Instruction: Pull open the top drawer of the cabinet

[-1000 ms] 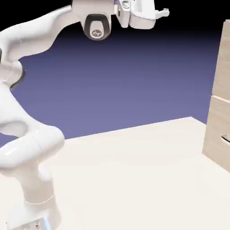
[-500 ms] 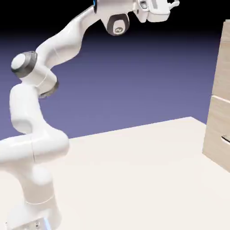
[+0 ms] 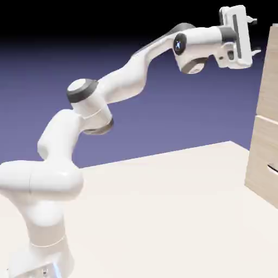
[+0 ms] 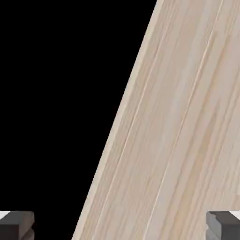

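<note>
Our gripper (image 3: 254, 36) stands wide open at the far end of our arm, its fingers well apart, with nothing between them. Largest of all around us is the pale tabletop (image 3: 157, 217), spreading from the left towards the cabinet on the right. Our white arm (image 3: 125, 81) rises from the near left and reaches up and across to the right. We see the cabinet (image 3: 260, 146) at the right side, beige and wood-grained, cut off by the exterior view's right edge. Its top drawer (image 3: 272, 43) is high on that cabinet, at the right, near our gripper; we cannot tell its exact lower limit. In the hand view, pale wood with slanting seams fills the right, and black fills the left. Lower on the cabinet, to the right, we make out a dark bar handle (image 3: 273, 169). Smallest are our grey fingertips (image 4: 17, 226), set apart at the hand view's bottom corners.
</note>
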Motion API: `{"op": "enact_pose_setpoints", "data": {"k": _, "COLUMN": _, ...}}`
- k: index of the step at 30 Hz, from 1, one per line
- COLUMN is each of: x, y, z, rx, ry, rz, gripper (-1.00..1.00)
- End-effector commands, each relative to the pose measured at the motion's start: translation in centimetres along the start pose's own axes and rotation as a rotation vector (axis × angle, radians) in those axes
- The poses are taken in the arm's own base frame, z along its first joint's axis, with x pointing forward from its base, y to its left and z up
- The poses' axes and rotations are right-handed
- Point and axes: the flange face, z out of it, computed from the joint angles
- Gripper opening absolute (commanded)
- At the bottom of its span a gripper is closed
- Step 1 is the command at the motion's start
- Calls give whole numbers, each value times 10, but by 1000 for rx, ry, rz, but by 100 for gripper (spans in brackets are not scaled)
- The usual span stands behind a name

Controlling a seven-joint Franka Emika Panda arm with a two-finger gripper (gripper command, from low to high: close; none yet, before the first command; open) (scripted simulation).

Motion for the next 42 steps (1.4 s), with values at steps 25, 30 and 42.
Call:
{"op": "enact_pose_setpoints", "data": {"k": 25, "x": 117, "y": 57, "z": 117, "rx": -74, "ry": -14, "rz": 249, "gripper": -100}}
{"op": "enact_pose_setpoints", "data": {"k": 30, "x": 117, "y": 56, "z": 110, "rx": -74, "ry": -14, "rz": 249, "gripper": -100}}
{"op": "enact_pose_setpoints", "data": {"k": 42, "x": 118, "y": 53, "z": 66, "rx": -74, "ry": -14, "rz": 249, "gripper": -100}}
